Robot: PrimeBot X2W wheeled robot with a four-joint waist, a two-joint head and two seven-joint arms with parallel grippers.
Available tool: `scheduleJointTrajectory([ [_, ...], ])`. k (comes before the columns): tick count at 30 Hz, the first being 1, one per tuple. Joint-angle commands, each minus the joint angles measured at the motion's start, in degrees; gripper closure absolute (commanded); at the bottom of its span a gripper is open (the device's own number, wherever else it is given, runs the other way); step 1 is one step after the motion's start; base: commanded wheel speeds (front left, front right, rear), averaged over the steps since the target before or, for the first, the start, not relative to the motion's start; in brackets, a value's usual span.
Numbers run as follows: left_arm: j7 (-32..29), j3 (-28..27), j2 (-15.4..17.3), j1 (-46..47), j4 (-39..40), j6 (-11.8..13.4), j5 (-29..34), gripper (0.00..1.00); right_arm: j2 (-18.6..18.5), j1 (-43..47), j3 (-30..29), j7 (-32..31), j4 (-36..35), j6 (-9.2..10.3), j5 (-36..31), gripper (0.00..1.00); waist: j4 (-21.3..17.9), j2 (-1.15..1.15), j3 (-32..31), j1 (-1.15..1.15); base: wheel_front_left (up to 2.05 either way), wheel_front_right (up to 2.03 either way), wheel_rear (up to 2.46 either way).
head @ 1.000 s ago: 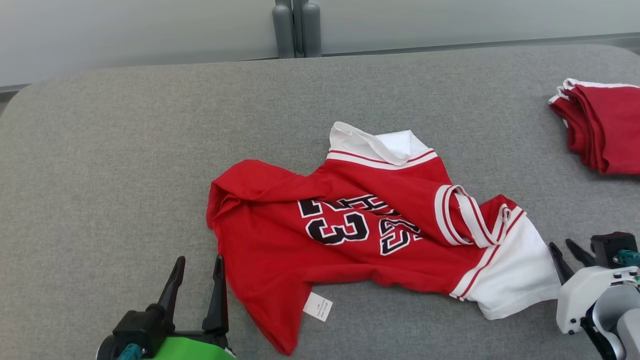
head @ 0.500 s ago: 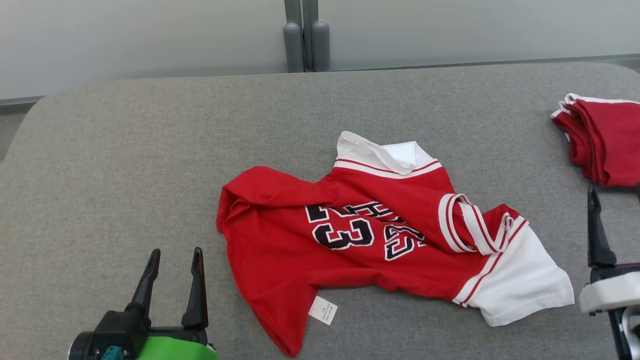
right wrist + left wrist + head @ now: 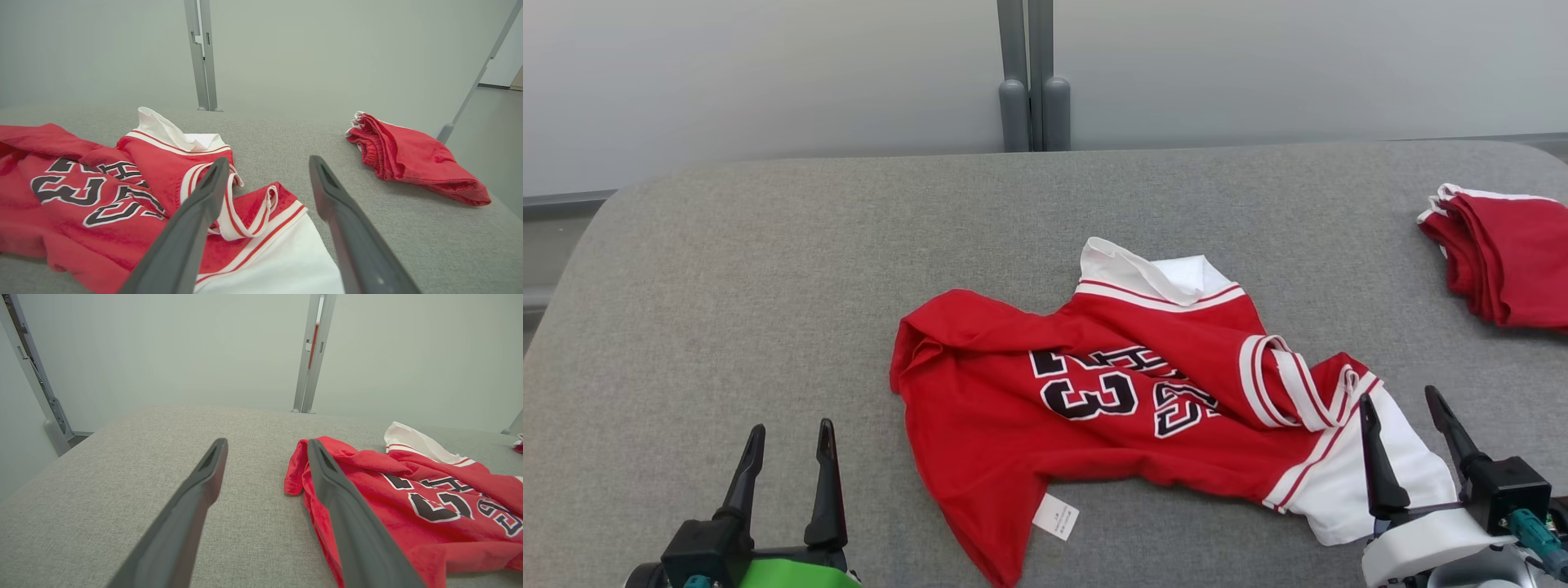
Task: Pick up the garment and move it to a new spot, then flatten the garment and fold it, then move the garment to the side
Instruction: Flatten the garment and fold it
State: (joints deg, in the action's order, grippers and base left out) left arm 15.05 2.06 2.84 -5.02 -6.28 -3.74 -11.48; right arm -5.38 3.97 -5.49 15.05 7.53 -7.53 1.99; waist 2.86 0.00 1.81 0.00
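**Head view.** The garment (image 3: pixel 1127 392), a red jersey with white sleeves, lies crumpled at centre-right of the frame on the grey padded table (image 3: pixel 768 269). Its long axis runs left to right and dips slightly toward the lower right. The red hem end points left and the striped neckband (image 3: pixel 1286 371) sits at the right. The left gripper (image 3: pixel 792 426) stands at lower left with its fingers apart and nothing between them. Bare table separates it from the hem. The right gripper (image 3: pixel 1398 395) stands at lower right, also spread and holding nothing. Its inner finger overlaps the white sleeve (image 3: pixel 1327 498) in the picture. I cannot tell whether it touches the cloth. A folded red pile (image 3: pixel 1503 261) lies at the right edge, well apart from the jersey.

**Left wrist view.** The two fingers are spread wide. The garment fills the right half of the frame, with its bunched hem just beyond the right-hand fingertip. Ahead of the gap between the fingers there is only grey table.

**Right wrist view.** The fingers are likewise apart. The garment occupies the left and lower centre. The white sleeve lies in the gap between the fingers at the bottom, and the neckband is just beside the left-hand fingertip. The pile sits at upper right.

**Finding.** I judge that flattening is not yet done. The right arm is the nearer of the two and is already over the sleeve end. The left arm needs to travel toward frame right to reach the hem. The jersey's axis lies across both grippers, so each end suits its own arm.
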Motion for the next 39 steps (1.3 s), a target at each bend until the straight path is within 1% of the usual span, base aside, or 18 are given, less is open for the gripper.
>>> scheduleJointTrajectory([
  [1,0.2,-0.2,0.1,-0.4,-0.3,0.4,-0.3,0.0,0.3,-0.4,0.4,0.1,0.3,0.09,0.3,0.0,0.1,0.0,-0.2,0.0,0.0,0.0,0.0],
  [10,0.2,0.0,0.1,-0.8,-0.3,0.7,-0.8,0.0,0.8,-1.0,1.4,0.1,1.1,0.09,0.2,0.0,0.6,0.0,-0.7,0.0,0.0,0.0,0.0],
  [18,0.2,0.4,0.1,-0.9,-1.4,0.1,-0.9,0.0,0.6,-1.8,1.5,0.1,1.1,0.09,0.1,0.0,0.5,0.0,-0.5,0.0,0.0,0.0,0.0],
  [27,0.2,0.9,0.1,-1.6,-1.9,0.0,-1.4,0.0,0.4,-1.7,1.2,0.1,1.5,0.09,0.3,0.0,0.6,0.0,-1.0,0.0,0.0,0.0,0.0],
  [30,0.2,1.8,0.1,-1.7,-2.4,-0.4,-0.8,0.0,0.3,-2.0,1.1,0.1,2.1,0.09,1.0,0.0,0.5,0.0,-1.0,0.0,0.0,0.0,0.0],
  [33,0.2,3.7,0.1,-2.1,-3.7,-0.9,-1.2,0.0,-1.8,-1.2,1.8,0.1,6.2,0.09,1.2,0.0,0.1,0.0,-1.1,0.0,0.0,0.0,0.0],
  [34,0.2,4.8,0.1,-2.2,-4.3,-1.2,-1.7,0.0,-3.3,-1.3,2.6,-0.3,8.3,0.09,1.1,0.0,0.0,0.0,-1.0,0.0,0.0,0.0,0.0],
  [36,-0.3,7.3,0.1,-3.0,-6.4,-1.7,-1.8,0.0,-5.7,-2.2,3.2,-3.4,10.8,0.09,1.5,0.0,-0.2,0.0,-0.9,0.0,0.0,0.0,0.0],
  [38,-3.0,9.9,0.1,-3.0,-8.1,-2.1,-2.0,0.0,-7.8,-2.4,2.8,-7.4,11.8,0.09,1.9,0.0,-0.3,0.0,-0.6,0.0,0.0,0.0,0.0],
  [39,-4.9,11.1,0.1,-3.0,-8.6,-2.3,-3.0,0.0,-8.7,-2.1,2.9,-9.7,12.0,0.09,2.0,0.0,-0.3,0.0,-0.3,0.0,0.0,0.0,0.0],
])
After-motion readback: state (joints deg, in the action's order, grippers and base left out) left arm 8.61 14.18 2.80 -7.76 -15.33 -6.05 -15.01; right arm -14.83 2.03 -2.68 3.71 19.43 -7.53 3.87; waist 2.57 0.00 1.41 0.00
